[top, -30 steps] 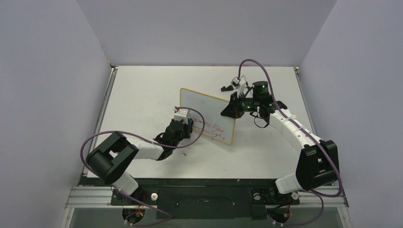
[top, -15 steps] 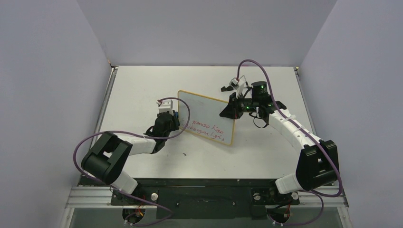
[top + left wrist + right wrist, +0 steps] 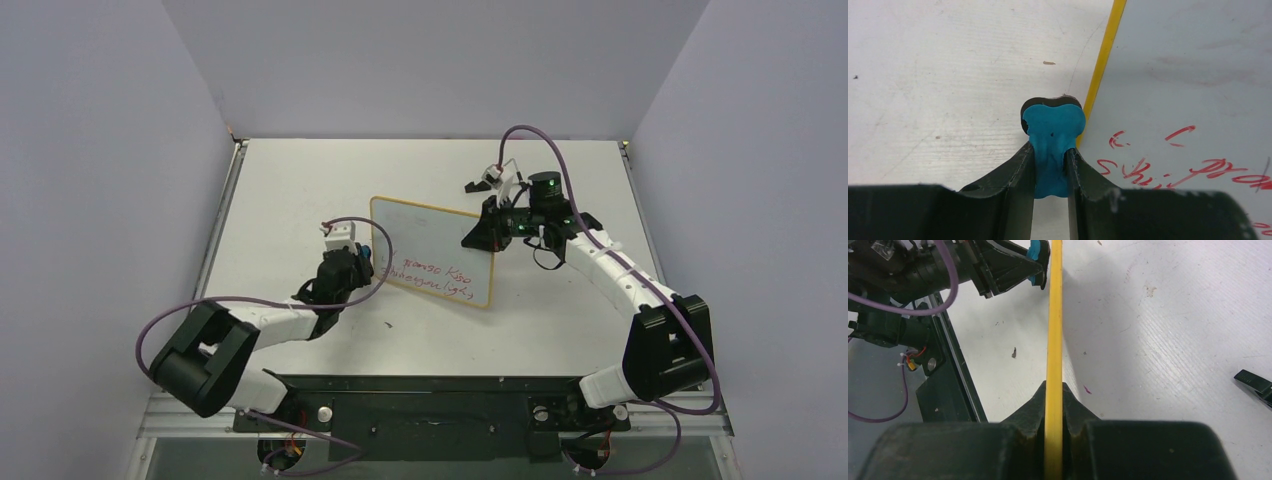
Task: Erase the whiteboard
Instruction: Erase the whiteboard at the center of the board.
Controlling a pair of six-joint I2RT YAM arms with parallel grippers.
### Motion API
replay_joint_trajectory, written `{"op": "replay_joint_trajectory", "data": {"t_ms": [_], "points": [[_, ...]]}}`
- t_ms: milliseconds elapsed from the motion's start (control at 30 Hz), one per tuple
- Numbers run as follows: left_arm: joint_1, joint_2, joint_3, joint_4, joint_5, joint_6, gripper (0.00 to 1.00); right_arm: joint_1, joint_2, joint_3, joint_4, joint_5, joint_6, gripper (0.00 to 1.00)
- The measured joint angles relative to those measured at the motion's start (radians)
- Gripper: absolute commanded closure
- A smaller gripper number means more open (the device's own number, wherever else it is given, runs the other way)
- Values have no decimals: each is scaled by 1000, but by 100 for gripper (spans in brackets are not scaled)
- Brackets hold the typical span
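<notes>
Clamped R end effector (image 3: 1053, 390) shut on whiteboard (image 3: 435, 250) frame, board propped mid counter (image 3: 290, 190). Pinched eraser (image 3: 1053, 130) in L end effector (image 3: 1050, 152), nearly closed, at board's edge. Wiping step, red text unwiped; next needed sweep across.

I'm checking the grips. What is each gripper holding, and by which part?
Left gripper pinches the blue eraser by its near end; right gripper clamps the whiteboard by its yellow frame edge.

Scuffed white table (image 3: 300, 180), small black piece (image 3: 1254, 384) on it, lilac walls (image 3: 100, 150).
</notes>
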Motion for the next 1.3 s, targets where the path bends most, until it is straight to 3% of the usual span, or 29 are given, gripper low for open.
{"op": "replay_joint_trajectory", "data": {"t_ms": [367, 767, 1300], "points": [[10, -294, -83, -84, 66, -10, 100, 17, 1, 0, -21, 0, -38, 100], [10, -302, -177, -43, 190, 66, 100, 29, 33, 1, -12, -19, -52, 100], [90, -296, -176, -69, 334, 133, 100, 13, 111, 18, 22, -48, 27, 100]]}}
